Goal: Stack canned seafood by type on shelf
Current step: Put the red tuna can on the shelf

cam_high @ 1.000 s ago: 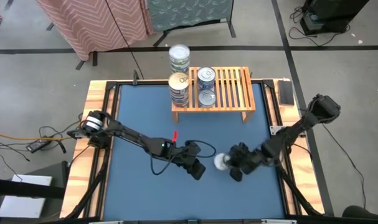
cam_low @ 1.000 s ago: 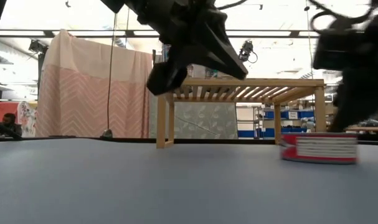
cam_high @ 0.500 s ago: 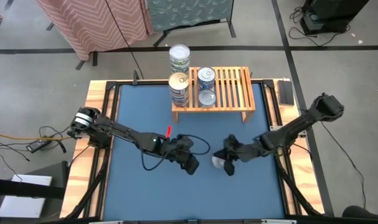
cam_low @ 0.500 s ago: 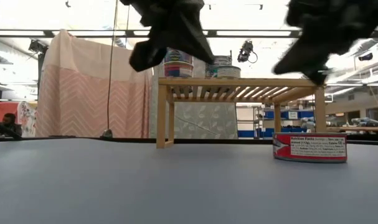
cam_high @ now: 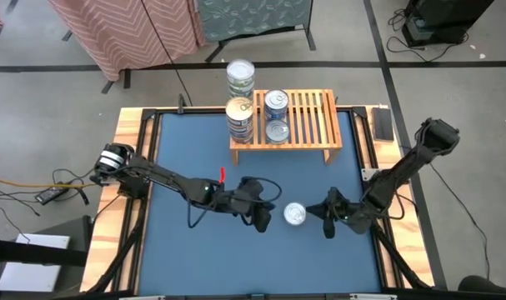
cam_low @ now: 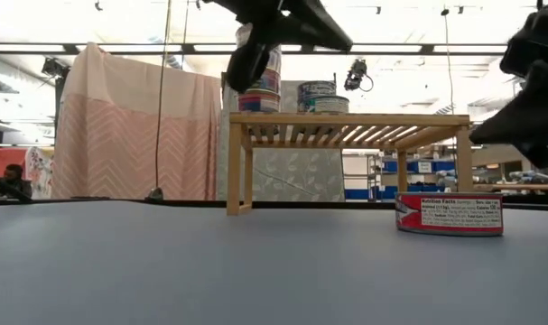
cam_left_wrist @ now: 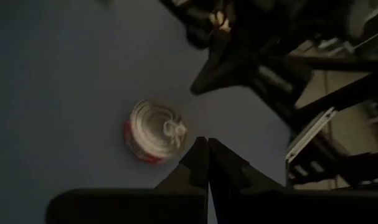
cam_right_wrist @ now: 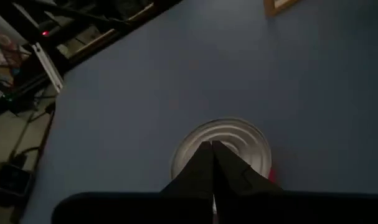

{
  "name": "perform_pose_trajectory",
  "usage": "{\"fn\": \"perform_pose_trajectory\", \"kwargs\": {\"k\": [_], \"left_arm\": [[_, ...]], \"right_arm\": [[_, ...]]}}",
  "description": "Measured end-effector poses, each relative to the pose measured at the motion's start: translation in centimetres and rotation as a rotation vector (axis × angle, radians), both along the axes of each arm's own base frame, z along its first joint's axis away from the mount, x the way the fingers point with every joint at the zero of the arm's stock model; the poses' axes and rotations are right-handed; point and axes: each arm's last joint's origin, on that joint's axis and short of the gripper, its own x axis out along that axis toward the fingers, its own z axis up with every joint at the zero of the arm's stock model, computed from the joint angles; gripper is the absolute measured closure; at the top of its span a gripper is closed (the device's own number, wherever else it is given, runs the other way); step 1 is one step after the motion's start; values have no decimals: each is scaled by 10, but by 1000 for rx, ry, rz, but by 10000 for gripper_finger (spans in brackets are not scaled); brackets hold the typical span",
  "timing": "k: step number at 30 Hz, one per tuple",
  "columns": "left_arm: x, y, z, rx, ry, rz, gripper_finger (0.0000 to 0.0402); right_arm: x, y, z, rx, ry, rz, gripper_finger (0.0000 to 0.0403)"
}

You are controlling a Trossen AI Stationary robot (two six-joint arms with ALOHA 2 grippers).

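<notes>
Tabletop (cam_high: 194, 142) blue (pink chevron curtain (cam_low: 129, 135) behind).

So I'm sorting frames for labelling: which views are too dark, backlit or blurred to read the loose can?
Low view: bright backlight silhouettes the arms, yet the can label reads sharply. Left wrist view: dim, can soft and blurred. Right wrist view: dim, can partly behind the right gripper. High view: evenly lit, can clear.
</notes>
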Motion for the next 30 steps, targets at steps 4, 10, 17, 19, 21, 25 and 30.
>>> {"fn": "perform_pose_trajectory", "kwargs": {"k": [4,10,17,19,21,25,30], "left_arm": [[0,1,-2,-10,-45,12,394],[0,2,-5,-13,-54,32,394],[0,2,-8,-17,-59,44,394],[1,2,-11,-23,-50,51,394],[4,1,-16,-42,-52,67,394],[9,0,-29,-72,-40,117,394],[19,-2,-52,-141,-42,168,391]], "right_arm": [[1,-1,-12,-25,23,5,403],[8,4,-24,-21,46,36,403],[14,9,-39,0,60,35,403],[13,12,-41,7,58,35,403],[13,13,-43,11,49,28,403],[12,16,-48,-5,51,16,403],[9,19,-58,1,54,-20,403]]}}
